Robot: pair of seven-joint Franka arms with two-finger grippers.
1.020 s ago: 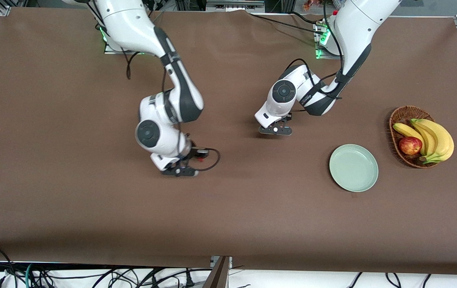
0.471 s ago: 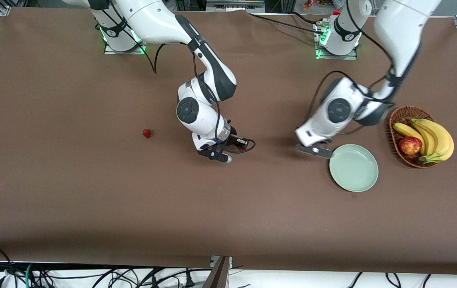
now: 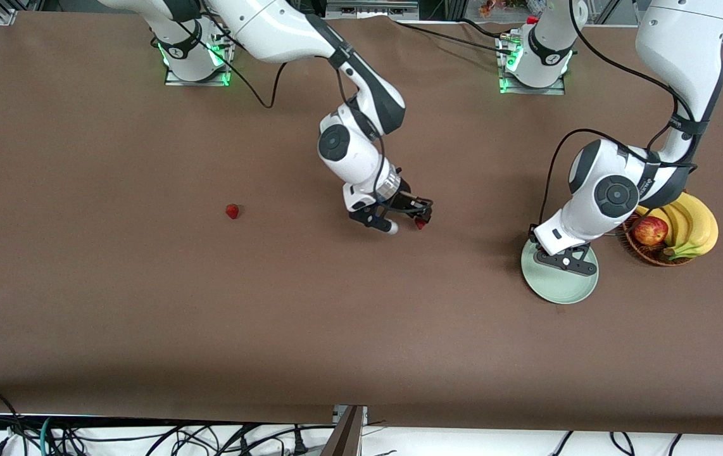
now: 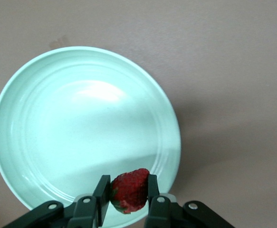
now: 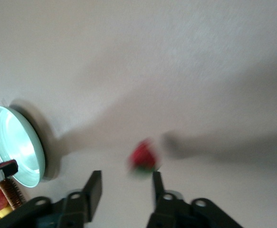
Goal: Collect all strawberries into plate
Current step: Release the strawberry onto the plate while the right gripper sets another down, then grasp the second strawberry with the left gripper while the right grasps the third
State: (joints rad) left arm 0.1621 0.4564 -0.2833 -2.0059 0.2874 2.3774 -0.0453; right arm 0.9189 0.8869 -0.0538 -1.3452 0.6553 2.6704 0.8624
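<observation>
I see the left gripper (image 4: 128,194) over the plate (image 3: 554,288) at mid-right, jaws clamped on a strawberry (image 4: 129,190). At frame centre the right gripper (image 5: 124,187) has open jaws beside a second strawberry (image 3: 421,222); a third strawberry (image 3: 232,211) lies centre-left on open brown surface (image 3: 114,304)

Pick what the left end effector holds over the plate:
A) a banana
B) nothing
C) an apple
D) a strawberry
D: the left wrist view shows the left end effector shut on a red strawberry above the plate.
</observation>
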